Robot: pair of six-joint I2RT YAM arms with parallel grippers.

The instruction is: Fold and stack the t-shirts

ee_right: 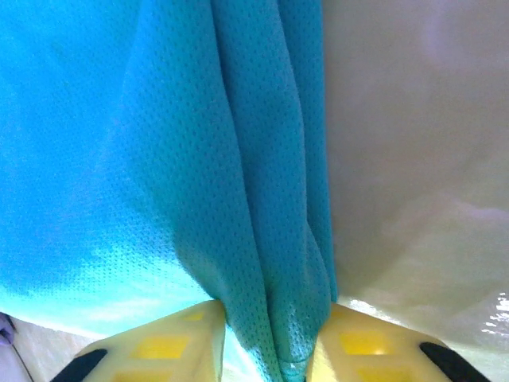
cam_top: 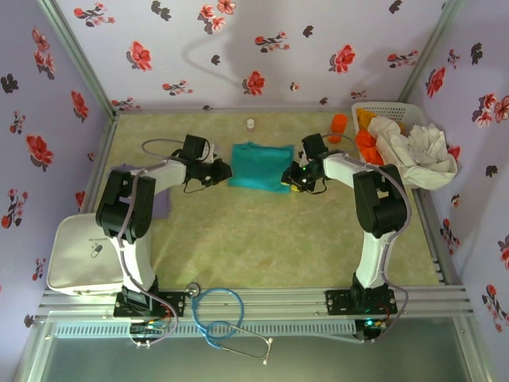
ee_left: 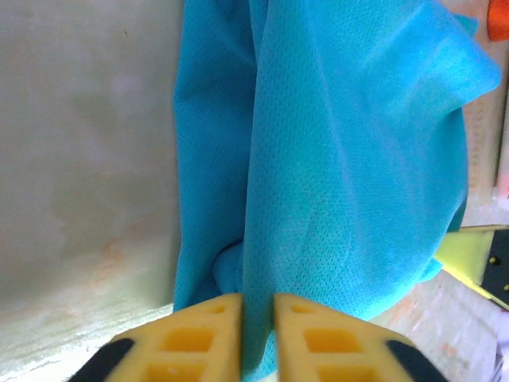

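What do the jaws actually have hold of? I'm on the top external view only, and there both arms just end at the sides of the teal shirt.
Observer: In the left wrist view, the left jaws are closed on a thin fold of the teal t-shirt, with the cloth running up between them.
Operator: And on the right side?
Observer: In the right wrist view, the right jaws hold a thicker, gathered bunch of the same shirt, several creases pinched together.
Operator: Anything about the fabric itself?
Observer: Up close it is a fine mesh knit, plain teal, with no print on the part in view.
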